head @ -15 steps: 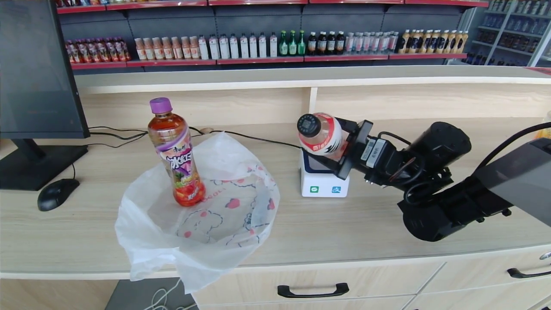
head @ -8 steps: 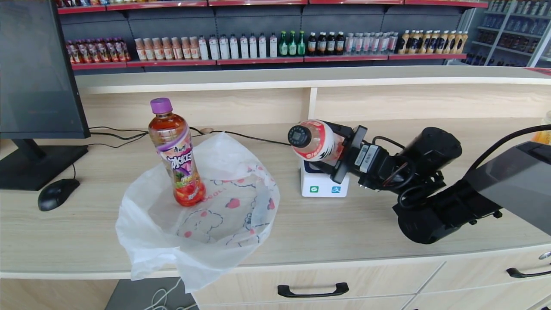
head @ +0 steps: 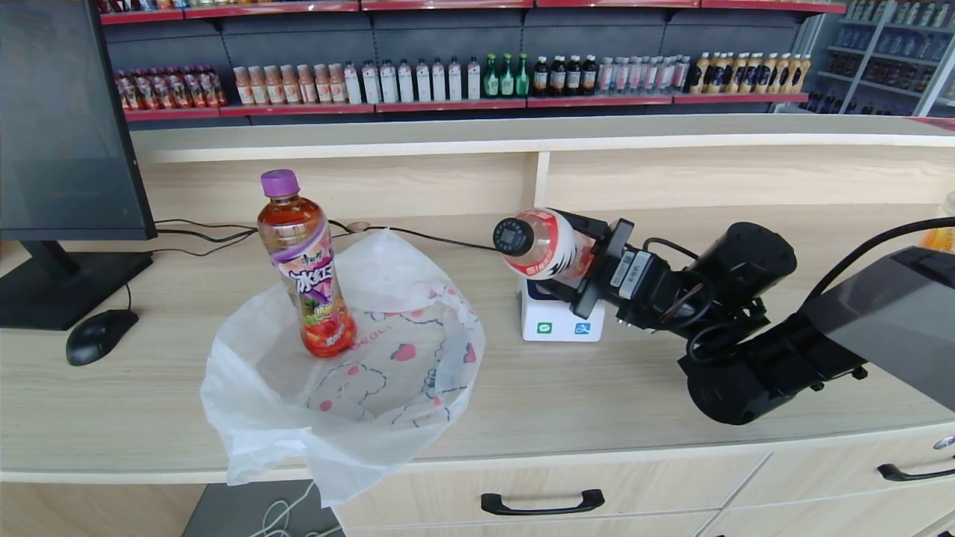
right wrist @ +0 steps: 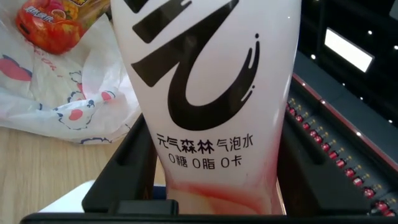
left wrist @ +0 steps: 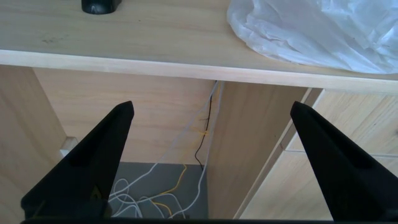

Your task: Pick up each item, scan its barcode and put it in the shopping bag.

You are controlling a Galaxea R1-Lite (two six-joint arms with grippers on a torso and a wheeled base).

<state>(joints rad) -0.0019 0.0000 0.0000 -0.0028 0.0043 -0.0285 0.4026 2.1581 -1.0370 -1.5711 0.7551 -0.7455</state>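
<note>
Leftward and lower now, my right claw clamps the white bottle sideways, scanner just beneath it, I'd judge to present the barcode; left claw hangs open.

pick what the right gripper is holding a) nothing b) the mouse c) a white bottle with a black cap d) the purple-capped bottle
c: the right gripper is shut on the white bottle, holding it on its side above the scanner, while the purple-capped bottle stands upright over by the shopping bag.
</note>
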